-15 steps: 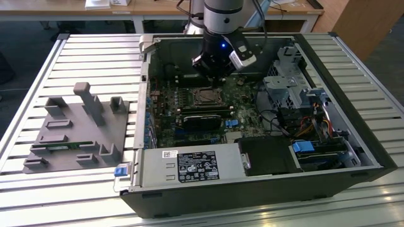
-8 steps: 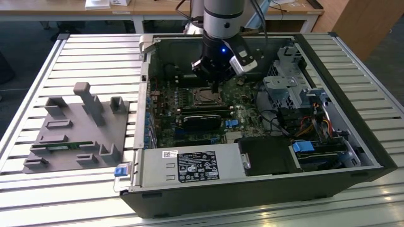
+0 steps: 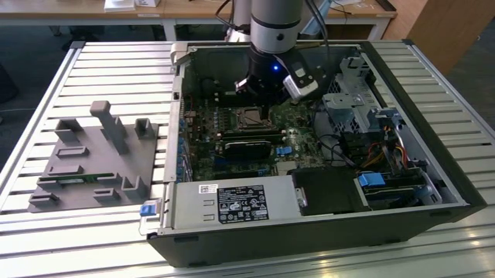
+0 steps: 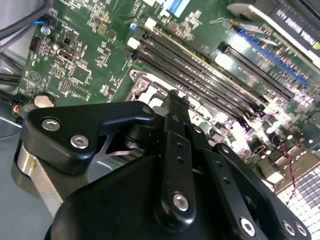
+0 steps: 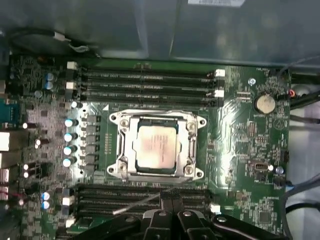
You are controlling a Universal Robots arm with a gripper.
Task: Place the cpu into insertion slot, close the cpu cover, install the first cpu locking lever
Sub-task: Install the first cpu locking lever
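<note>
In the first wrist view the cpu [image 5: 156, 146] lies flat in the insertion slot [image 5: 114, 170], pale metal face up. The silvery cpu cover [image 5: 187, 148] lies down around it as a frame. My gripper [image 5: 172, 199] is shut just beside the slot's edge, over the long black card slots. A thin silvery locking lever [image 5: 137, 204] slants away from the fingertips; I cannot tell whether it is pinched. In the second wrist view the gripper [image 4: 175, 96] points at the slot's rim [image 4: 141, 88]. In the exterior view the gripper [image 3: 261, 106] hangs low over the slot [image 3: 251, 118] inside the open computer case.
Long memory slots [image 5: 145, 82] run beside the socket. A black card [image 3: 249, 148] and a power supply [image 3: 232, 204] lie nearer the case front, with a drive cage [image 3: 348, 104] and cables on the exterior view's right. A grey fixture [image 3: 93, 156] stands on the slatted table.
</note>
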